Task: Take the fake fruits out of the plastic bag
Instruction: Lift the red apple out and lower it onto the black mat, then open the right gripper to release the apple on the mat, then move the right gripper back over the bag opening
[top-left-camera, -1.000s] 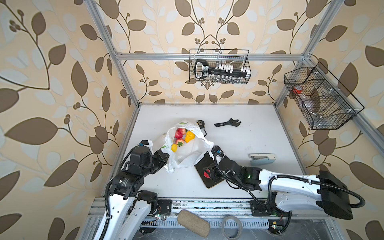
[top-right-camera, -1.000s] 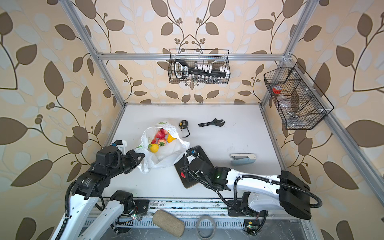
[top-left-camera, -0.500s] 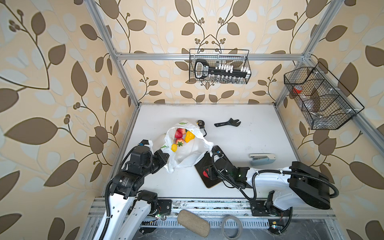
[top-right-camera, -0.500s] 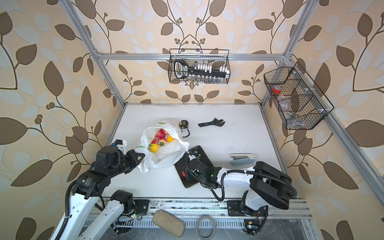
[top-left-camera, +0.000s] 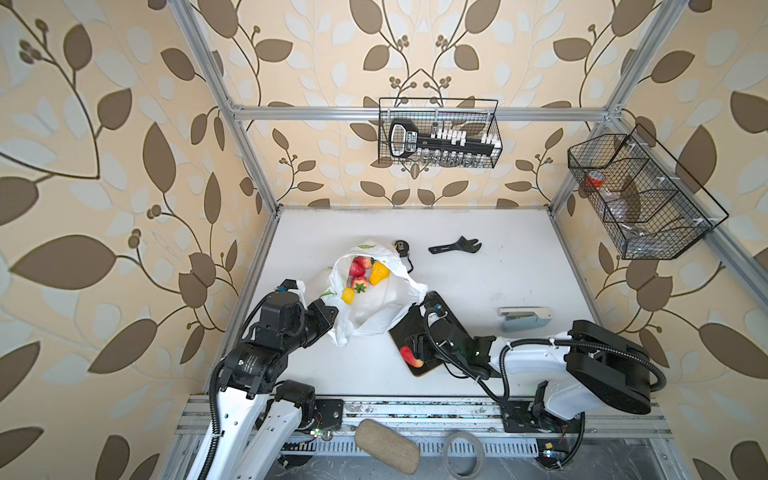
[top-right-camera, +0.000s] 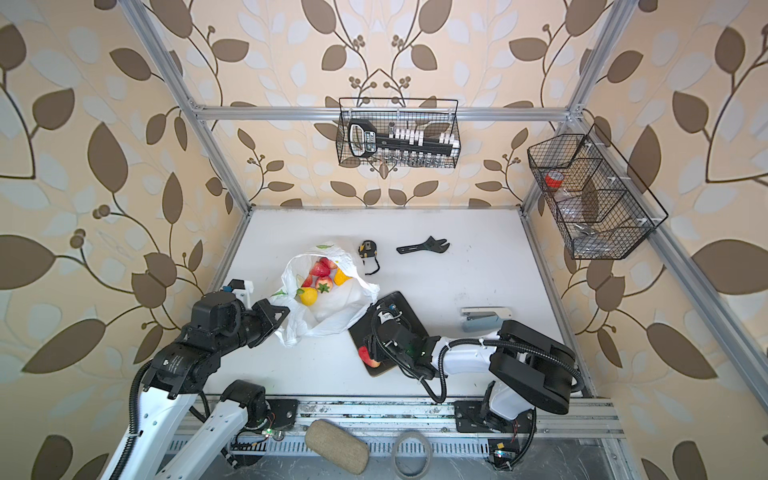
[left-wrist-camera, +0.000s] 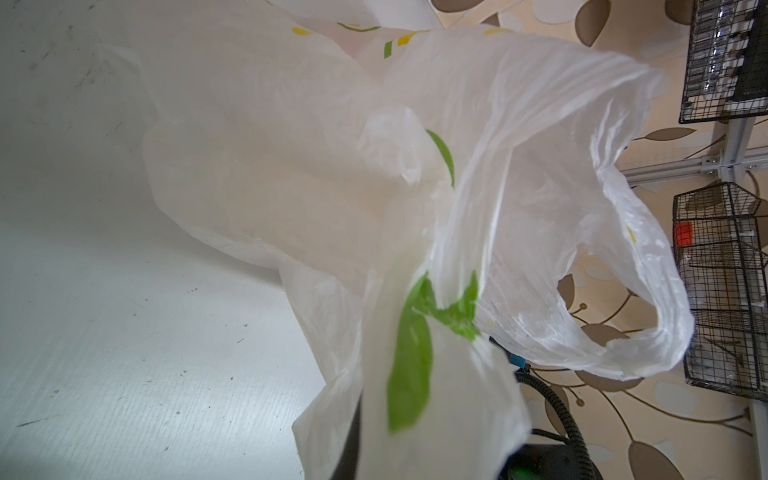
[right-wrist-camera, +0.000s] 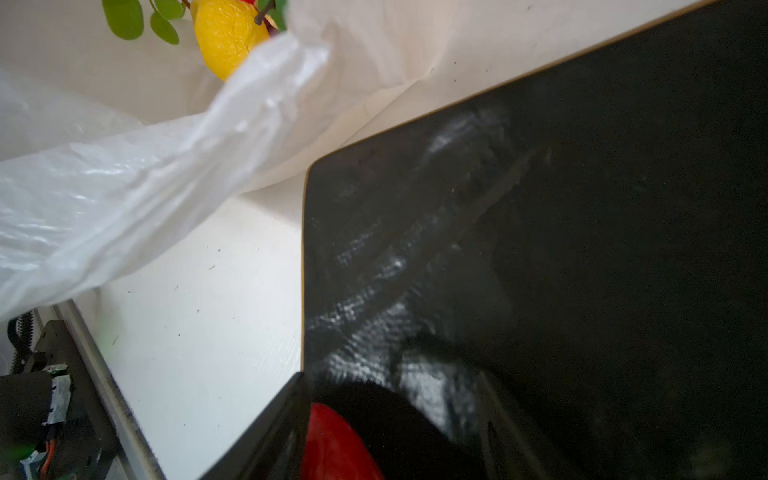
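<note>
- Left gripper (top-left-camera: 333, 310) fingers clenched on plastic bag (top-left-camera: 376, 309), near-left rim; right gripper (top-left-camera: 417, 347) at red fruit (top-left-camera: 409, 357) on black tray (right-wrist-camera: 582, 208), grip unclear.
- One out; about five fake fruits (top-left-camera: 363, 278) left inside.

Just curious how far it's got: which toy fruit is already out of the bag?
The red fruit lying on the black tray, by the right pincer. The other fruits, red and yellow, all sit inside the white bag.
</note>
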